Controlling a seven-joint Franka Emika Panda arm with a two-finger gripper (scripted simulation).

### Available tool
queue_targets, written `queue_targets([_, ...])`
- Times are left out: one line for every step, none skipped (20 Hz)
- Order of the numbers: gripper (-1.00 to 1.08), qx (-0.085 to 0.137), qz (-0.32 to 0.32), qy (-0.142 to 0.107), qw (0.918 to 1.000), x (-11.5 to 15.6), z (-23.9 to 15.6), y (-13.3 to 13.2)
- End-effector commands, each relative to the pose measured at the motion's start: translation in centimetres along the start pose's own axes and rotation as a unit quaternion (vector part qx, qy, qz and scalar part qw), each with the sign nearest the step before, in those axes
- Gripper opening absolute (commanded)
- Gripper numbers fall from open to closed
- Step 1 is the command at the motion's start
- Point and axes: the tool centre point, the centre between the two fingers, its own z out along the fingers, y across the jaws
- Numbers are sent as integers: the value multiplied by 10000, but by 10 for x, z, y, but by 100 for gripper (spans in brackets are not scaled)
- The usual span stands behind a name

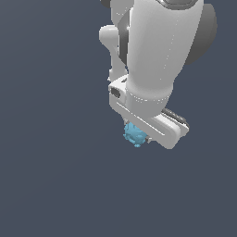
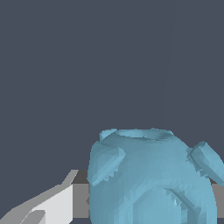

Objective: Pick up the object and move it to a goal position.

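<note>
**Object in the hand, goal not in sight**

I read the light-blue lumpy object (image 1: 135, 134) as sitting right under the hand (image 1: 139, 135), between its fingers (image 2: 52, 203); in the wrist view it fills the space just ahead of the palm, a pad touching its side. So the hand looks pinched on it. I judge the pickup done or nearly so. No goal marker shows, so the carry remains
</note>
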Motion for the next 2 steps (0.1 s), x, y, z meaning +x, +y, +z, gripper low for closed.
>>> queue_targets([-100,0,1,0,10000,0,-1,-1])
queue_targets([-100,0,1,0,10000,0,-1,-1])
